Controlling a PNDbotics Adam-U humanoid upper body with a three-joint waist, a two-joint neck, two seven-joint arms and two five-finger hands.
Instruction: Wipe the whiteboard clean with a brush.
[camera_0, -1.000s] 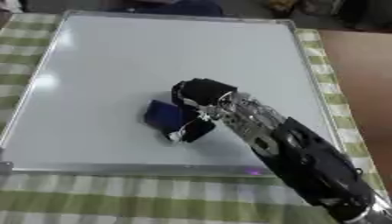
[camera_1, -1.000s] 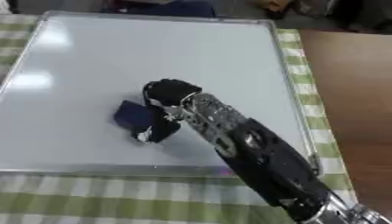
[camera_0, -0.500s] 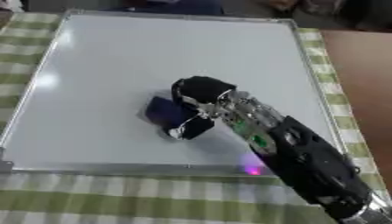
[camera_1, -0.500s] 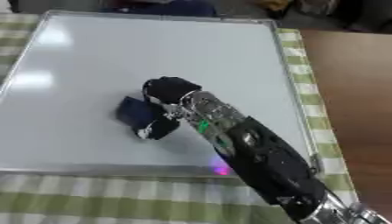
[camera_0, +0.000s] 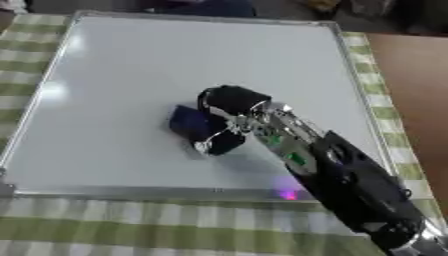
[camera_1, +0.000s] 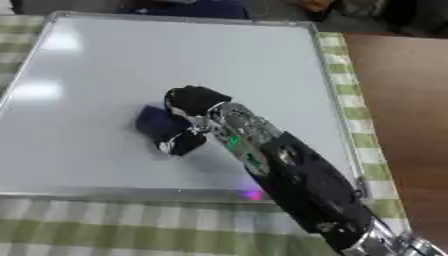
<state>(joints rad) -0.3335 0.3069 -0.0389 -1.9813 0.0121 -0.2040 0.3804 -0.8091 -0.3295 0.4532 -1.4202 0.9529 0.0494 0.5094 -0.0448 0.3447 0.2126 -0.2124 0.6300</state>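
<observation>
The right robot hand (camera_0: 229, 102) reaches in from the lower right, fingers curled round a dark blue brush (camera_0: 191, 123) — the brush lies on the whiteboard (camera_0: 131, 65), near its middle. The board rests flat on a green-checked cloth (camera_0: 105, 220) over the worktop.

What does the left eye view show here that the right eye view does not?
Only the left eye view shows more green checked cloth left of the whiteboard. Only the right eye view shows a wider strip of brown table to the right. Both show the right hand curled around the dark blue brush near the middle of the whiteboard, which looks free of marks.
</observation>
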